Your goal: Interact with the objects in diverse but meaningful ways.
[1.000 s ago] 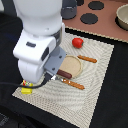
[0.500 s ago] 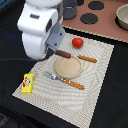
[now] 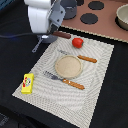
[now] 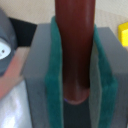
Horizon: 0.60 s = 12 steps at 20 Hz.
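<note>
My gripper [image 3: 56, 34] hangs over the far left corner of the striped mat, shut on the brown sausage [image 3: 64, 35]. In the wrist view the sausage [image 4: 75, 47] sits upright between the green pads [image 4: 54, 75]. The red tomato [image 3: 77, 42] lies on the mat just to the exterior view's right of the sausage. The yellow box [image 3: 28, 83] lies at the mat's near left edge and shows in the wrist view [image 4: 123, 33]. A grey long handle [image 3: 36, 46] sticks out from under the arm; the pan body is hidden. No white fish is in view.
The round tan plate [image 3: 68, 66] sits mid-mat, with a wooden-handled knife [image 3: 83, 58] beyond it and a fork [image 3: 64, 80] in front. A toy stove with dark burners [image 3: 90, 18], a grey pot [image 3: 70, 7] and a bowl [image 3: 122, 17] stand at the back.
The arm has moved from over the mat's left side toward the far left corner, carrying the sausage. The yellow box, fork and plate are now uncovered.
</note>
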Motion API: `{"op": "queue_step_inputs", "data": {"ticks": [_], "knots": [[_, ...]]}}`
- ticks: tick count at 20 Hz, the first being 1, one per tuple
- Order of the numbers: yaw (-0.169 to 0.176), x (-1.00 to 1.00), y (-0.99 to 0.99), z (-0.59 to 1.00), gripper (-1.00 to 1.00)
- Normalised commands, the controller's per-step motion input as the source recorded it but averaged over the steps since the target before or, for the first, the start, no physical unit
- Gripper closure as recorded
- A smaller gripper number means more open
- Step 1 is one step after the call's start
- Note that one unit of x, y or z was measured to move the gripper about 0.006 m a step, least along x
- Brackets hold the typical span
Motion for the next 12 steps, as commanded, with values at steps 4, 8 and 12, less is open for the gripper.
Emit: {"op": "queue_step_inputs", "data": {"ticks": [4,8,12], "knots": [[0.046,-0.53,0.47,0.00,1.00],[0.043,-0.50,0.43,0.00,1.00],[0.018,-0.43,0.37,-0.04,1.00]]}}
